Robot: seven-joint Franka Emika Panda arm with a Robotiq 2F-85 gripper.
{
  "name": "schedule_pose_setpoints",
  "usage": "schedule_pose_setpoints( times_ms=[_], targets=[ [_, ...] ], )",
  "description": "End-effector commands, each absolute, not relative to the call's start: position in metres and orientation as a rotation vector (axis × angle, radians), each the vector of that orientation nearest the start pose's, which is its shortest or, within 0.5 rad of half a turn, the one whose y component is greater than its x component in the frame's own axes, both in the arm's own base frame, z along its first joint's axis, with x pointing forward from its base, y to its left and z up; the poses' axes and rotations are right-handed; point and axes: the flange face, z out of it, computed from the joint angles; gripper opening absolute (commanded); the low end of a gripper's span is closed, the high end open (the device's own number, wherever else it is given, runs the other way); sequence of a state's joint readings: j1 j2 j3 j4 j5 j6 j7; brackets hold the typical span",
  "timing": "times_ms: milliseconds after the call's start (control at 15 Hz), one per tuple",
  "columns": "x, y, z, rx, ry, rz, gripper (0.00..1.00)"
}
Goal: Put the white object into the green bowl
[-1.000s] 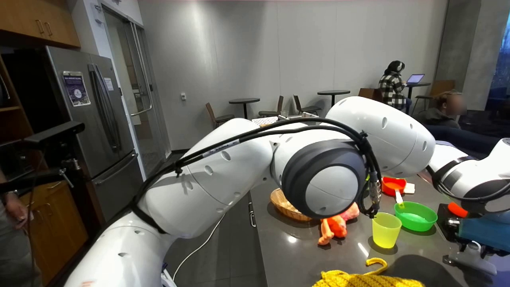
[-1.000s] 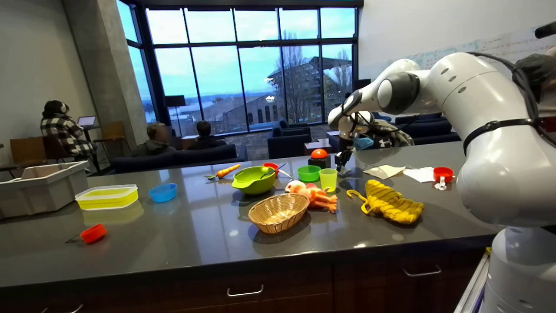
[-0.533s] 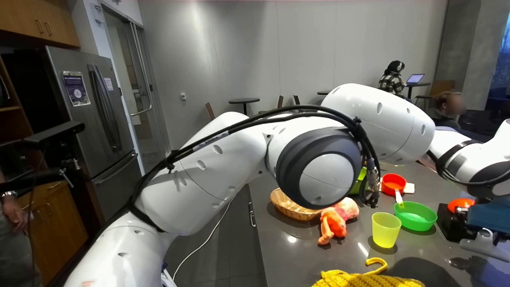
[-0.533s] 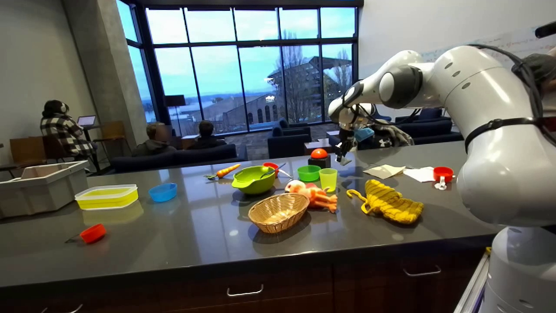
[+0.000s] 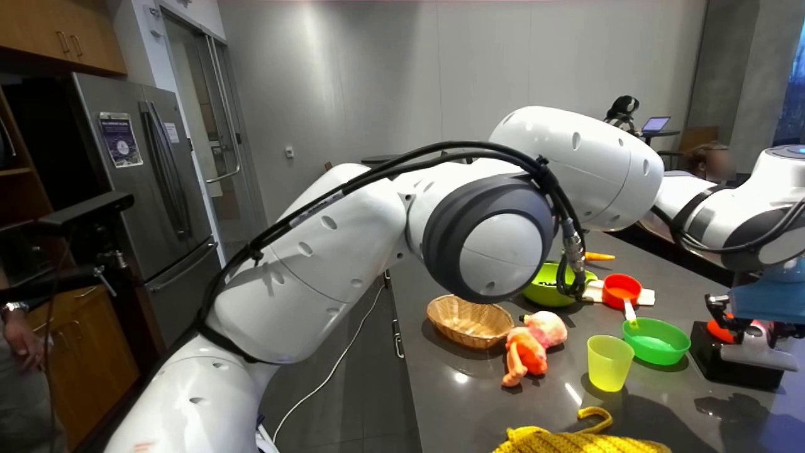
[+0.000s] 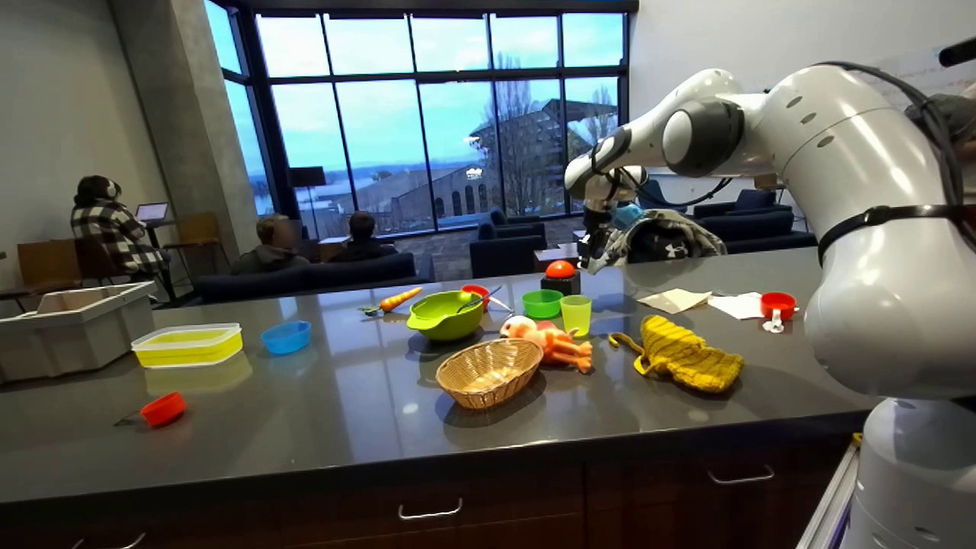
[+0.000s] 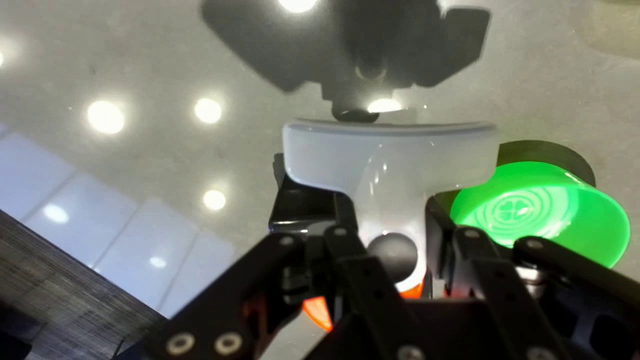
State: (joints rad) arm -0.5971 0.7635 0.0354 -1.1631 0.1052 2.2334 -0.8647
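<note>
The white object is T-shaped, with a wide flat edge and a round dark spot near its narrow end; it looks like a clip. My gripper is shut on its narrow part. In an exterior view the gripper holds the white object above the counter by the button box. The gripper also shows small in an exterior view. The small green bowl stands upright between the yellow cup and the button box; it also shows in an exterior view. In the wrist view the green bowl is at the right and looks empty.
The orange button on a black box stands under the gripper, beside the green bowl. Nearby are the yellow cup, red scoop, lime-green bowl, orange doll, wicker basket and yellow knitted cloth.
The arm has risen and lifted the white object from near the counter. The gripper has moved only a little sideways.
</note>
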Motion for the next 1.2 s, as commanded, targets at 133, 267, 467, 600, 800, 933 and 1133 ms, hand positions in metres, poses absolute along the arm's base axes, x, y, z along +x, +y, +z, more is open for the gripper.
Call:
schedule_pose_setpoints(
  times_ms=[133,267,467,600,800,933,1133],
  targets=[
    [0.672,-0.396,0.381,-3.187,-0.533,-0.467,0.10],
    [0.675,-0.390,0.382,-3.183,-0.570,-0.464,0.10],
    [0.680,-0.383,0.383,-3.174,-0.620,-0.457,0.10],
    [0.683,-0.379,0.387,-3.150,-0.669,-0.472,0.10],
    [0.690,-0.370,0.394,-3.137,-0.747,-0.483,0.10],
    [0.695,-0.364,0.398,-3.125,-0.801,-0.496,0.10],
    [0.701,-0.355,0.400,-3.085,-0.869,-0.509,0.10]
  ],
)
